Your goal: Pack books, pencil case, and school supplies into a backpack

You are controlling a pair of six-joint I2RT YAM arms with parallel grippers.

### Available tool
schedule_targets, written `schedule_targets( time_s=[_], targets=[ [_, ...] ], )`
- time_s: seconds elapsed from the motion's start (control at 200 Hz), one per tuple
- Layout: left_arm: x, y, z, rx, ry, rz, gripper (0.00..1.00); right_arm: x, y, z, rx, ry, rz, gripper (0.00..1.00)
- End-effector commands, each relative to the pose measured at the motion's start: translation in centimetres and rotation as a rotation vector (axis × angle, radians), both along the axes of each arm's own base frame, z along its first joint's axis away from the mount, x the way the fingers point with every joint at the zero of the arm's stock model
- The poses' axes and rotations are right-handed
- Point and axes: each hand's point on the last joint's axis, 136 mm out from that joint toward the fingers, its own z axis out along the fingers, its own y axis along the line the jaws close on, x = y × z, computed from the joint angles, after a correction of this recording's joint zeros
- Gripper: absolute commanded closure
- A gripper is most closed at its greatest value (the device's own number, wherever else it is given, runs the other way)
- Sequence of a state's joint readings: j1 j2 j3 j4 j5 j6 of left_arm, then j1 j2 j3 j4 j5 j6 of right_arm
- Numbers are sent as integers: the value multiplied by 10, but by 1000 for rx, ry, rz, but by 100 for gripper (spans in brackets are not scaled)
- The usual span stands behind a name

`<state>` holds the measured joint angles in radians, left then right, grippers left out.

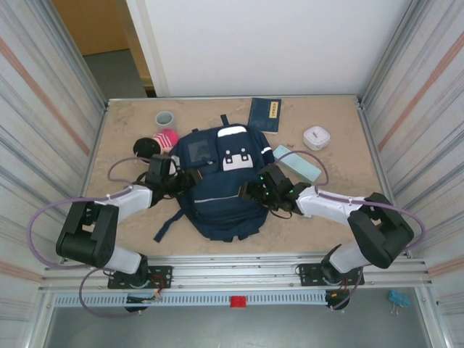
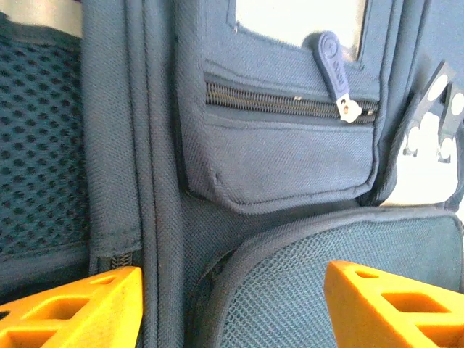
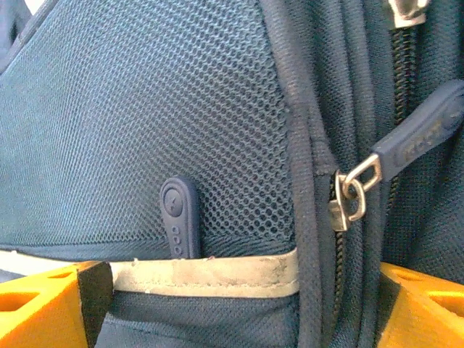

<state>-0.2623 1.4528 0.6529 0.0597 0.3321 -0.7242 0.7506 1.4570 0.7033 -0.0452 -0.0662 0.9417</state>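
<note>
The navy backpack (image 1: pixel 217 190) lies flat in the middle of the table, its white patches toward the far side. A thin dark navy book (image 1: pixel 264 114) with gold lettering lies beyond it. My left gripper (image 1: pixel 187 180) moves over the backpack's left side, and my right gripper (image 1: pixel 252 191) on its right side. In the left wrist view the left gripper (image 2: pixel 232 312) is open over a mesh pocket (image 2: pixel 312 283), below a zipped pocket (image 2: pixel 283 145). The right gripper (image 3: pixel 232 312) is open too, astride a grey stripe (image 3: pixel 210 274), with a rubber zipper pull (image 3: pixel 180 216) just above.
A pale teal flat item (image 1: pixel 297 163) lies right of the backpack, a small white case (image 1: pixel 317 137) beyond it. At the far left are a grey roll (image 1: pixel 165 118), a pink object (image 1: pixel 167 138) and a black object (image 1: pixel 147 147). Metal walls close in both sides.
</note>
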Motion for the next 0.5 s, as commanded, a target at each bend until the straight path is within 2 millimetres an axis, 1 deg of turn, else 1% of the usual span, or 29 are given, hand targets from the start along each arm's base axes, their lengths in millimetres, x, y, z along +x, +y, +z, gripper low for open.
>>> schedule_targets(
  time_s=[0.0,0.08,0.155,0.205,0.261,0.336,0.401,0.441,0.496],
  targets=[
    [10,9,37,95,-94,-35,32,13,11,40,60,-105,-22,10],
    [4,10,71,169,-194,-94,30,7,-7,58,37,-142,-23,8],
    [-6,2,103,210,-326,-219,27,2,-23,75,40,-173,-10,8],
    [-17,-6,117,230,-395,-317,28,-1,-33,84,61,-189,-1,7],
    [-29,-15,126,277,-465,-432,29,-2,-44,91,94,-195,0,6],
    [-50,-39,129,335,-570,-639,30,-1,-58,94,142,-197,-3,6],
    [-70,-63,123,372,-644,-826,33,2,-70,95,166,-197,-24,6],
    [-81,-78,119,377,-677,-932,34,3,-76,91,173,-187,-35,6],
    [-89,-97,108,390,-684,-1033,33,5,-83,87,180,-175,-43,6]
  ],
)
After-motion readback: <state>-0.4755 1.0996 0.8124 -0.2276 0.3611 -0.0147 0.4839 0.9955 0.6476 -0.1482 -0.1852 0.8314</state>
